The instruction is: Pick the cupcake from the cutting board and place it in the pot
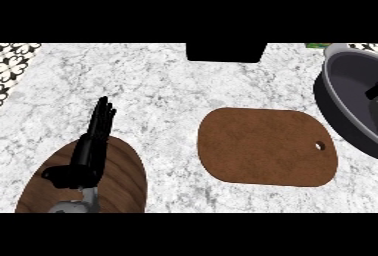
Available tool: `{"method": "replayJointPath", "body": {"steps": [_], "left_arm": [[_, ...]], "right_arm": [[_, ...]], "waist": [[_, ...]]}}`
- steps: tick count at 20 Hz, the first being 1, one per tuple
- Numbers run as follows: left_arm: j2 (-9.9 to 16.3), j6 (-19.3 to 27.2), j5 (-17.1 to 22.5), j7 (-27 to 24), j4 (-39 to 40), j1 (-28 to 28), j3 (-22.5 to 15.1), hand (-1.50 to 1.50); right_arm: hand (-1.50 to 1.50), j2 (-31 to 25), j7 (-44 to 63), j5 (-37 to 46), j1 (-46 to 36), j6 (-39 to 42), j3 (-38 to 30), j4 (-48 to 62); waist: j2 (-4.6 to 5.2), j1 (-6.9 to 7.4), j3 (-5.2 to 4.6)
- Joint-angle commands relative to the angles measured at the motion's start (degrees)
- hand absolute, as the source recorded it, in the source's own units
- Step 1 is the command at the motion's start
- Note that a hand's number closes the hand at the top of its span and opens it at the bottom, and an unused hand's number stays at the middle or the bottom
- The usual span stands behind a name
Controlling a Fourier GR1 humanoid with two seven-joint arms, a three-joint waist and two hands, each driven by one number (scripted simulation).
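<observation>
Left hand rests over a round dark wooden plate at lower left, fingers straight, holding nothing. Right hand barely visible, a black fingertip over the pot. Brown rounded wooden cutting board lies bare — no cupcake visible anywhere. Grey metal pot sits at right edge. Risk: a reach toward the board closes on nothing — the target is unseen.

no readable text, no labels, no brands, no numbers

Bare brown cutting board beside grey pot
</observation>
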Motion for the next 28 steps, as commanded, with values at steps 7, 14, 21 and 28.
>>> {"method": "replayJointPath", "body": {"steps": [7, 14, 21, 28], "left_arm": [[0.21, 0.28, -0.2, 1.73, -1.02, -1.31, 0.37, 0.0], [-0.52, 1.07, -0.6, -0.48, 0.57, 0.24, 0.72, 0.0], [2.09, -1.55, 2.08, -0.12, -0.29, 2.1, 3.29, 0.0], [-0.03, 0.8, -0.48, 1.25, -3.42, 2.99, 0.57, 0.0]], "right_arm": [[-1.5, 0.28, 3.98, -9.74, 5.13, -5.29, -11.02, 5.28], [-1.5, 4.09, -10.76, -14.01, 5.85, -26.76, -11.46, -3.84], [-1.5, 7.52, -21.09, -23.46, 6.1, -43.82, -14.53, -13.71], [-1.5, 10.82, -33.35, -40.07, 15.85, -45.83, -13.49, -22.49]], "waist": [[-0.07, -0.37, 0.05], [-0.59, -1.23, 0.01], [-1.1, -1.76, -0.02], [-1.31, -2.62, -0.06]]}}
